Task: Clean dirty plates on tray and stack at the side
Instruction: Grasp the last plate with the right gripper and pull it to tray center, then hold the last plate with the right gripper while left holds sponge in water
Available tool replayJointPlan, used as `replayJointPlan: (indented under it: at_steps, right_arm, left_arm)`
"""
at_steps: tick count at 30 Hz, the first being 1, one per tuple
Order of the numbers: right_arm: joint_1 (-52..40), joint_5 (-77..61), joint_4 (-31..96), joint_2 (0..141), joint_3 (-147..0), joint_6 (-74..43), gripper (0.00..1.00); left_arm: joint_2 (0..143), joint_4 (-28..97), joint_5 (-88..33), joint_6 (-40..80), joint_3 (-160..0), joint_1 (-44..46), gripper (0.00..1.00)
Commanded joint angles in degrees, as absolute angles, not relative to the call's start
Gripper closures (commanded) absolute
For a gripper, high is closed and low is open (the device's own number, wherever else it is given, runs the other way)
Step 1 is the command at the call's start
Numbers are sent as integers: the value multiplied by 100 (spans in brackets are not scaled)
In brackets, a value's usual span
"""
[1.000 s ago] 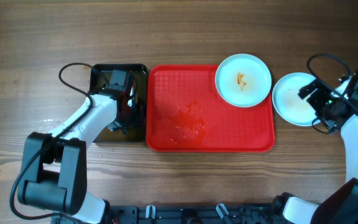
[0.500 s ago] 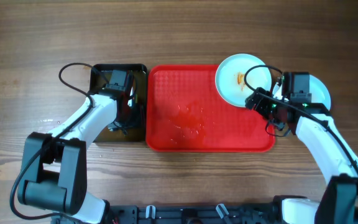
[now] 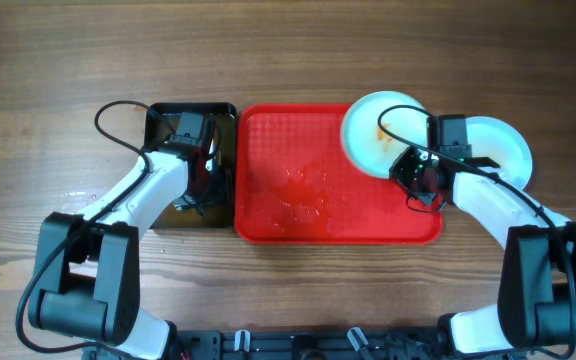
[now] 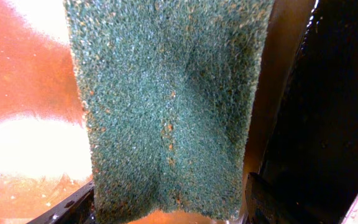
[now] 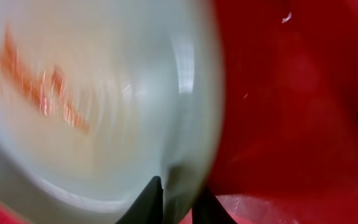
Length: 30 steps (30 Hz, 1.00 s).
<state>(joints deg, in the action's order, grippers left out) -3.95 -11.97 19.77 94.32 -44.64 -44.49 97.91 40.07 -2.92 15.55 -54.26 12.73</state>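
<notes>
right gripper [image 5: 182, 202] seems, through blur, to pinch the smooth rim of the round, orange-smeared plate [image 3: 368, 125] at the dimpled red tray [image 3: 268, 140] corner; left gripper [image 4: 169, 208] is part open around a coarse green scouring pad [image 4: 166, 106].

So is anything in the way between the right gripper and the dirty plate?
No, nothing visible is. The right gripper straddles the rim of the dirty plate, which sits at the far right corner of the red tray.

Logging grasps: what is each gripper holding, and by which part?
Left gripper holds nothing yet, its fingers part open around one end of the green scouring pad; right gripper pinches the smeared plate at its rim.
</notes>
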Motion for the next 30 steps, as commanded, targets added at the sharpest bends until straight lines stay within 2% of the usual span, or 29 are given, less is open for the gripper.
replayJointPlan:
  at_steps: [1, 2, 10, 11, 14, 19, 28, 30]
  right_arm:
    - [-670, -1184, 2106, 9585, -4412, -4346, 90]
    - [-773, -1179, 2206, 9585, -4412, -4344, 93]
    - [-1531, -1181, 2508, 9585, -4412, -3750, 96]
    - [-1601, -1181, 2477, 9585, -4412, -3752, 96]
    - [-1634, -1181, 2462, 9585, -4412, -3752, 96]
    - [-1634, -1181, 2462, 9585, -4412, -3747, 96]
    - [-1634, -1181, 2464, 9585, -4412, -3745, 96]
    - [-1634, -1181, 2464, 9585, -4412, -3747, 95]
  left_arm:
    - [9686, 3994, -322, 1544, -5498, 1258, 35]
    - [9686, 3994, -322, 1544, -5498, 1258, 35]
    - [9686, 3988, -320, 1544, -5498, 1258, 34]
    - [9686, 3977, -320, 1544, -5498, 1258, 31]
    - [9686, 3710, -318, 1542, -5498, 1258, 28]
    - [9686, 3004, -257, 1542, -5498, 1258, 31]
    - [10051, 2742, 32, 1542, -5498, 1258, 32]
    - [10092, 2689, 32, 1540, -5498, 1258, 51]
